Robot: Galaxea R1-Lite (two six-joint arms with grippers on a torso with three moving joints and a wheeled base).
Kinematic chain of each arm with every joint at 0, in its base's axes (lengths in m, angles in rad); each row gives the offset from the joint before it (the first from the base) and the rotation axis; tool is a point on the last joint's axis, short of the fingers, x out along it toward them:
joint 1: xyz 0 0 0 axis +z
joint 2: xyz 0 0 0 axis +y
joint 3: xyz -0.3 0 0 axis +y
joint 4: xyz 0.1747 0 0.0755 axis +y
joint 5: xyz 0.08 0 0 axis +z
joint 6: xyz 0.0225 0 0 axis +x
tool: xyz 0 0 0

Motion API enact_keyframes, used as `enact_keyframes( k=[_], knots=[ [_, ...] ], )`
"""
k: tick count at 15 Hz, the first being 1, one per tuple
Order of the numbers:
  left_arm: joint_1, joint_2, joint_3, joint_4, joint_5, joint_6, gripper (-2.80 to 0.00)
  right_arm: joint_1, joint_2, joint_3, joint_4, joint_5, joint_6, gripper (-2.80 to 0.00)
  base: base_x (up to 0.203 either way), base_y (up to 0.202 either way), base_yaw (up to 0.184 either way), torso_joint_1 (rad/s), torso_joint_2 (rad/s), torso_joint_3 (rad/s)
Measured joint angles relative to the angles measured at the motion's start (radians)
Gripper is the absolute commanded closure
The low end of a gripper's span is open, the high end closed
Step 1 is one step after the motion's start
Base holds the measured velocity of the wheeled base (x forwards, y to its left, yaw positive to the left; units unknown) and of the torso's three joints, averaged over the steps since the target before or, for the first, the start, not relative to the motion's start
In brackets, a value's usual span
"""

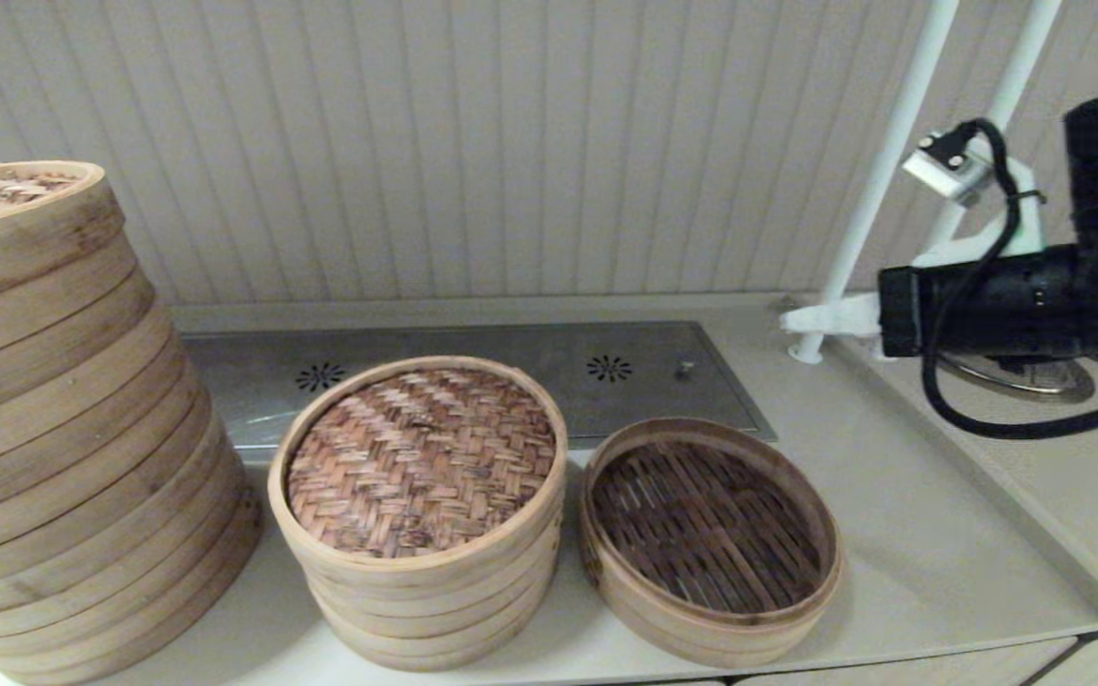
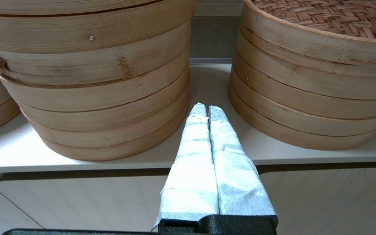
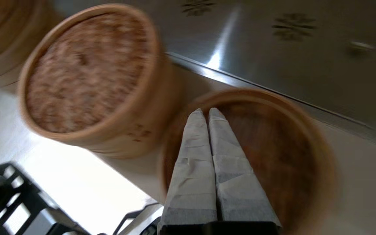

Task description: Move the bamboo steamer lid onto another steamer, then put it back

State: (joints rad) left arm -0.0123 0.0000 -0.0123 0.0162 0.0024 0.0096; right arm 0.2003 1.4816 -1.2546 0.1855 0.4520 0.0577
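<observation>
The bamboo steamer lid, with its reddish-brown herringbone top, sits on the mid-sized several-tier steamer at the counter's centre. Just right of it stands the single shallow steamer with a dark criss-cross floor, uncovered. My right arm reaches in from the right, well above the counter. Its gripper is shut and empty, seen over the shallow steamer's rim nearest the lid. My left gripper is shut and empty, low at the counter's front edge, between the tall steamer and the mid-sized one.
A tall many-tier steamer fills the left side. A steel panel with flower-shaped holes lies behind the steamers. A white rack stands at the back right. A raised counter lip runs along the right.
</observation>
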Motion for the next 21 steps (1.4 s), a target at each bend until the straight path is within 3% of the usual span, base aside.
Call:
enact_keyframes(
  k=[7,10,14,18,21],
  knots=[
    [0.000,0.000,0.000,0.000,0.000,0.000,0.00,-0.247,-0.505,0.473,0.000,-0.062,-0.003,0.00,0.000,0.000,0.000,0.000,0.00,0.000],
    [0.000,0.000,0.000,0.000,0.000,0.000,0.00,-0.297,-0.748,0.676,0.004,-0.082,-0.005,0.00,0.000,0.000,0.000,0.000,0.00,0.000],
    [0.000,0.000,0.000,0.001,0.000,-0.001,0.00,-0.276,-0.968,0.885,-0.003,-0.090,-0.007,0.00,0.000,0.000,0.000,0.000,0.00,0.000],
    [0.000,0.000,0.000,0.000,0.000,0.000,0.00,-0.246,-1.111,0.990,-0.005,-0.103,-0.003,0.00,0.000,0.000,0.000,0.000,0.00,0.000],
    [0.000,0.000,0.000,0.000,0.000,0.000,0.00,-0.246,-1.224,1.049,-0.011,-0.188,-0.010,0.00,0.000,0.000,0.000,0.000,0.00,0.000]
  ],
)
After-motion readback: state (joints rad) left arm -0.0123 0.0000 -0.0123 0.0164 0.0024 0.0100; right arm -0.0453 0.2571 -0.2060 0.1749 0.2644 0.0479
